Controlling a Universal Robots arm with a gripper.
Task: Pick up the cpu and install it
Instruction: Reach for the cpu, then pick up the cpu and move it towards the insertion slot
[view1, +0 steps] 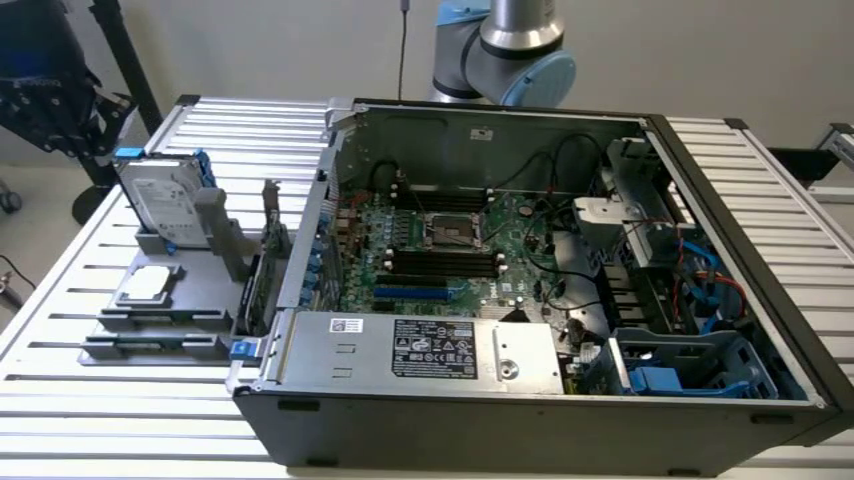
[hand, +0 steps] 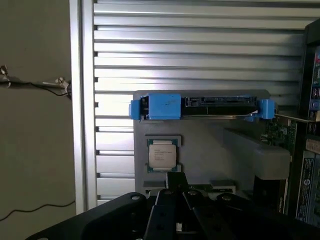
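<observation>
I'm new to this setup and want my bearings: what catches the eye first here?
The open computer case dominates the table, its motherboard exposed. On the exterior view's left, a grey holder carries the small silver cpu and an upright hard drive in a blue bracket. The shut gripper faces the cpu.

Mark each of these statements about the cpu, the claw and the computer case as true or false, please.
1. The cpu lies on the grey holder, outside the computer case. True.
2. The claw grips the cpu. False: it is shut on nothing and is apart from the cpu.
3. The hard drive stands upright in the holder. True.
4. The cpu sits in the motherboard socket. False: it is on the holder.
</observation>
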